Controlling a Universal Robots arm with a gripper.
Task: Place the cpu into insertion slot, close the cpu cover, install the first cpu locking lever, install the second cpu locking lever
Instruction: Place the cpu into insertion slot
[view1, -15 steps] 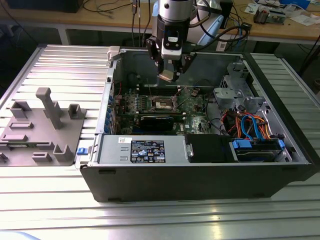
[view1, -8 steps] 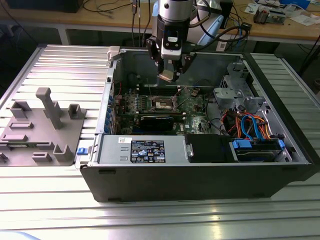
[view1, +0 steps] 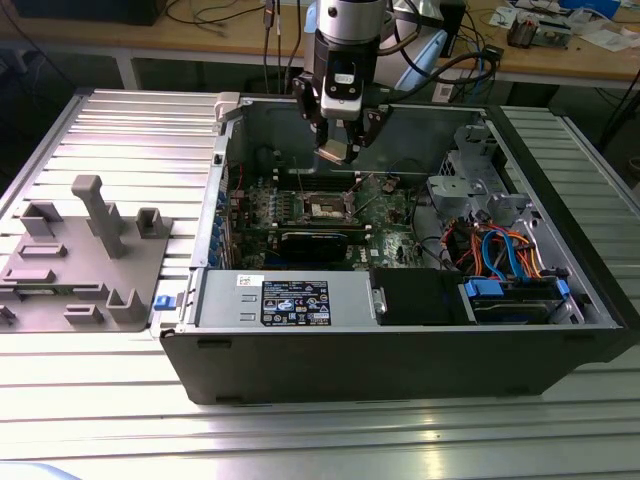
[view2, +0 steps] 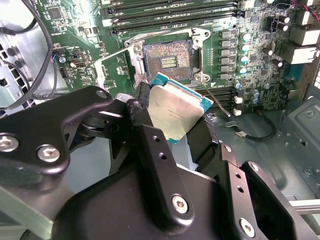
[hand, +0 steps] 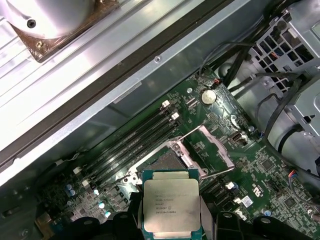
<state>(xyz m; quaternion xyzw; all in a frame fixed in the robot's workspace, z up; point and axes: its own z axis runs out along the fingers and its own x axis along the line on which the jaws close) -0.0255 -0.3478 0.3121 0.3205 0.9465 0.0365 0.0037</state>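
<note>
Exterior view shows an open computer case (view1: 400, 340) lying on its side on a ribbed metal bench (view1: 100, 130), with the arm reaching down into it from above. The end effector (view1: 345, 150) has its fingers closed partway onto the chip (view1: 333, 152), pinching it by two opposite edges, and that's the only thing it's got hold of. The chip hangs tilted in the air over the green circuit board (view1: 385, 215), above the socket (view1: 330, 208) and clearly apart from it, so it isn't seated yet. In the second wrist view the chip (view2: 175, 112) has its silver-grey metal top facing the camera, with a blue-green edge around it, and the socket (view2: 167, 60) sits just past it with its dark centre and gold contacts bare. In the first wrist view the chip (hand: 171, 205) is clamped between the two black fingers, the socket (hand: 160, 167) is right beyond it, and the cover (hand: 210, 147) is swung up and open on the socket's far side, a thin silvery frame with a square window. A thin metal lever (hand: 187, 132) stands raised beside that cover. Long memory slots (hand: 130, 145) run next to the socket. Off to the exterior view's left, a grey plastic holder (view1: 85, 250) sits on the bench well apart from the case.
</note>
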